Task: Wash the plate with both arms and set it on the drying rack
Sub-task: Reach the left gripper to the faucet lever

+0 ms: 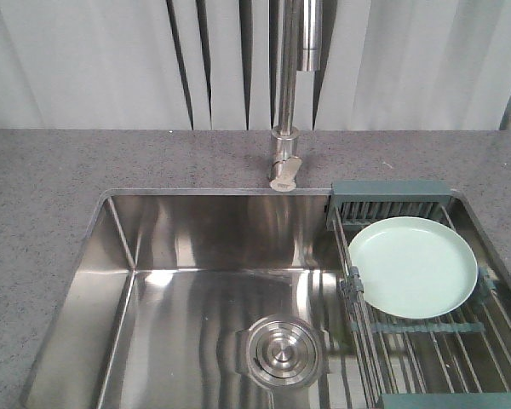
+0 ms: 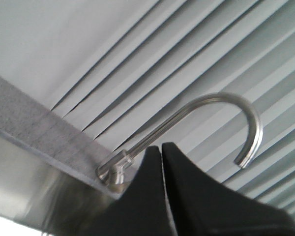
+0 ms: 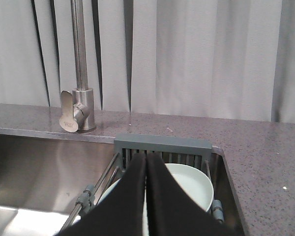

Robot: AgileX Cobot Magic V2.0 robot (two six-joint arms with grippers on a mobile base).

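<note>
Plate (image 1: 413, 266): lying flat on the drying rack (image 1: 392, 198), at its far end, across the right side of the sink (image 1: 196, 247).
Left gripper (image 2: 161, 147): fingers pressing together, clenching nothing, pointing toward the faucet (image 2: 226, 110).
Right gripper (image 3: 146, 164): fingers closing on nothing, hovering above the plate.

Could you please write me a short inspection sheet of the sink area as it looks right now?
Surface: grey speckled counter around a steel sink; drain cover in place.
Job's things: mint plate lies flat on the drying rack across the sink's right side.
Clutter: nothing seen.
Grippers: left gripper and right gripper both have fingers together, holding nothing.
Cables: nothing seen.
Surroundings: tap behind the sink; pale curtain behind.
</note>
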